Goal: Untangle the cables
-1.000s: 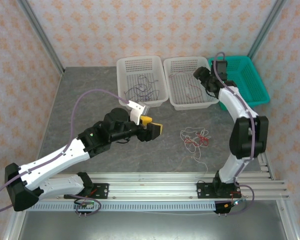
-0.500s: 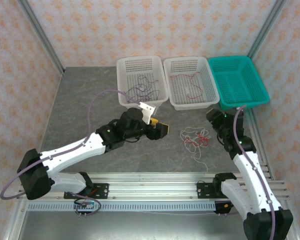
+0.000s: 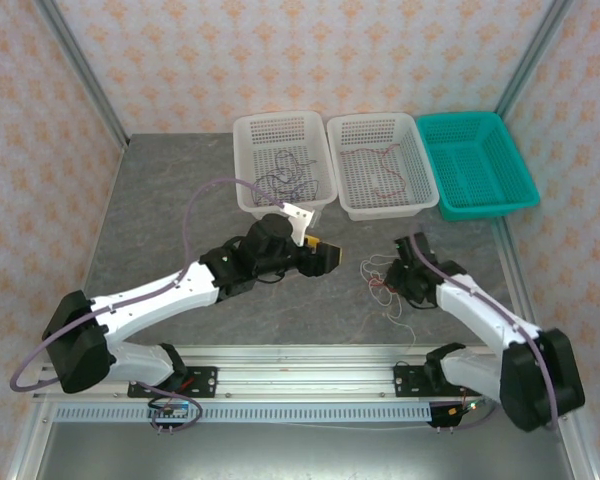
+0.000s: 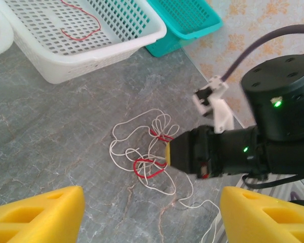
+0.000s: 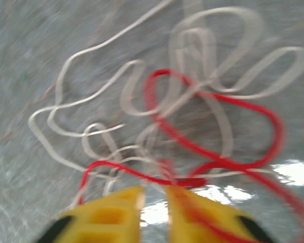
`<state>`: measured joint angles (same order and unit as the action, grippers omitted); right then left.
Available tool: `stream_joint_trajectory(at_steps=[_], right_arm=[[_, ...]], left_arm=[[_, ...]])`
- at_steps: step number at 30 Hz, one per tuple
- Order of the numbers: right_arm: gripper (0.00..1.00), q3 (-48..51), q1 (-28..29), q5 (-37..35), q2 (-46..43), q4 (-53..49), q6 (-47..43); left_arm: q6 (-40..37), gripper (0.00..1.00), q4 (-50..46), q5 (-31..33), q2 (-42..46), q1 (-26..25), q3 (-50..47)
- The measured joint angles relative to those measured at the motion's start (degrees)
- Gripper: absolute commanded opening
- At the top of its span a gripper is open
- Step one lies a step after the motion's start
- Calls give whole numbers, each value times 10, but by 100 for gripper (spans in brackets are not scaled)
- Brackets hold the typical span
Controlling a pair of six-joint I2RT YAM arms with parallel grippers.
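Our left gripper (image 3: 321, 256) hovered above the table (image 3: 180, 200) near the centre, its yellow fingers (image 4: 40, 215) spread wide with nothing between them. It pointed right, toward the tangle. Beyond it, the left white basket (image 3: 278, 122) held dark cables (image 3: 285, 178), and the middle white basket (image 3: 380, 121) held one red cable (image 3: 378, 170).

The remaining cables (image 4: 142, 152), pale white and red, lay knotted on the table near the right side, well short of the baskets. Our right gripper (image 5: 153, 195) was down on the right edge of that knot with its fingers pressed nearly together. A red strand ran right at the tips, but the blurred right wrist view did not let us tell whether it was pinched. The teal basket (image 3: 478, 122) stood at the far right.

We judged the main risk to be lifting the whole knot. The red loops were threaded through the white ones, so a straight pull could drag everything along or tighten the snarl. With the left gripper not pinning anything, nothing would hold the rest down. A thin strand could also slip from the closed tips.

A second earlier the right arm had reached out over the far baskets with open fingers. It had since swung back, come down on the knot and closed. The left gripper had edged slightly right, and the knot itself looked unmoved.
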<state>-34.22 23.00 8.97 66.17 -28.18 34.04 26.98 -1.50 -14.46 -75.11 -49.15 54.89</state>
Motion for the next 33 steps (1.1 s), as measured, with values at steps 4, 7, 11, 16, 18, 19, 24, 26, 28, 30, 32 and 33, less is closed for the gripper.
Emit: stream_joint_trajectory(at_steps=[4, 7, 11, 16, 18, 19, 24, 26, 28, 30, 32, 33], right_arm=[[0, -77, 97, 10, 78, 43, -64], [14, -127, 153, 30, 131, 76, -111], [43, -176, 184, -8, 179, 69, -121], [57, -178, 170, -145, 148, 7, -53], [61, -162, 156, -192, 107, -14, -18], [69, -150, 144, -209, 80, -23, -1], [83, -60, 16, -235, -33, -34, 76], [86, -24, -22, -213, -38, -25, 90], [86, -2, -33, -177, -16, -14, 94], [76, 1, -33, -147, 21, 3, 94], [43, 1, -33, -122, 58, 33, 90], [27, 2, -33, -111, 76, 52, 87]], left_arm=[[0, 72, -1, 11, 14, 0, 0], [0, 71, -5, 27, 26, 0, 0], [0, 72, -9, 46, 42, 0, -3], [1, 72, -10, 62, 68, 0, -24], [2, 72, -11, 65, 72, 0, -31], [2, 72, -11, 66, 72, 0, -33], [2, 71, -13, 66, 71, 0, -37], [2, 71, -13, 66, 71, 0, -37], [2, 71, -13, 66, 70, 0, -37], [2, 72, -13, 66, 70, 0, -37], [2, 72, -14, 66, 70, 0, -37], [2, 71, -15, 66, 70, 0, -37]])
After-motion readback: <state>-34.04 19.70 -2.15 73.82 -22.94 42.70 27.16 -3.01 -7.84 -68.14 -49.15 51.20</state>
